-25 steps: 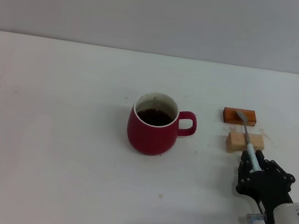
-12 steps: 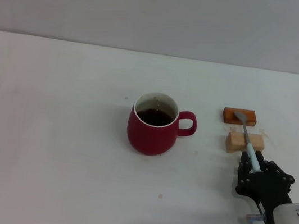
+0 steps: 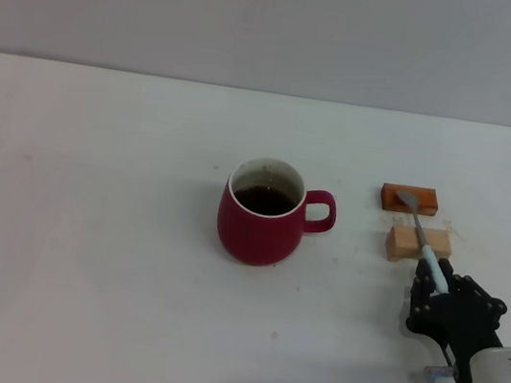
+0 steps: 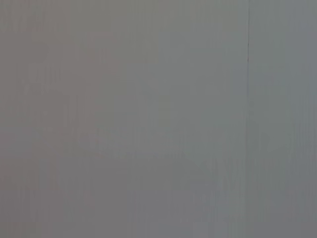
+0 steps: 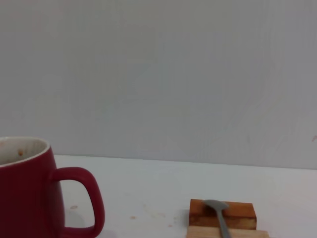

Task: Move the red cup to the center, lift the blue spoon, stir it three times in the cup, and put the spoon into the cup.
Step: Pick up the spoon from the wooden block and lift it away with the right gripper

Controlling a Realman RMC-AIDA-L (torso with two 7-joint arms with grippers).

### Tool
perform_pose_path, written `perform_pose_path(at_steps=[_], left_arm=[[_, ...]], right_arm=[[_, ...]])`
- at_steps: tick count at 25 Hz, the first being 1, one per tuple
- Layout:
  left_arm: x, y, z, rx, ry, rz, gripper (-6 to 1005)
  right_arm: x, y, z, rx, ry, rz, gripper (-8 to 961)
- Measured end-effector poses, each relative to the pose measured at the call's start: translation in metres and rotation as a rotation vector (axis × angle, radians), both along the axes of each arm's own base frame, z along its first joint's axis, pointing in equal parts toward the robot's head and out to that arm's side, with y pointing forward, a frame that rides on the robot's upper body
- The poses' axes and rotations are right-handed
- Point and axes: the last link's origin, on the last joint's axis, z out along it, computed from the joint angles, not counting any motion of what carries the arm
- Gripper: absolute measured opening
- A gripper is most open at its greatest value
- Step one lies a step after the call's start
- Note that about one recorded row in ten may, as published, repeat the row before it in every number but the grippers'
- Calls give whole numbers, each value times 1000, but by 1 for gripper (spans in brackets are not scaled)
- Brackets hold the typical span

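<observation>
As before, right tool (image 3: 437,284) grips blue spoon (image 3: 421,228) — barely shifted

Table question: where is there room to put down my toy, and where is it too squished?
The table is bare left of the red cup, behind it toward the wall, and in front of it. It is crowded on the right: two wooden blocks hold the blue spoon, and the right gripper sits at its handle.
</observation>
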Motion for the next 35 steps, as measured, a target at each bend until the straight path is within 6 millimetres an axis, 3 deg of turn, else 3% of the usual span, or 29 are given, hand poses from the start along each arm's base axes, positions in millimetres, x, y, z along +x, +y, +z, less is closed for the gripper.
perform_pose_path(at_steps=[35], left_arm=[[-4,-4,3,15,-6,11,842]], right_arm=[[-2,3,0,0,1,3,159]])
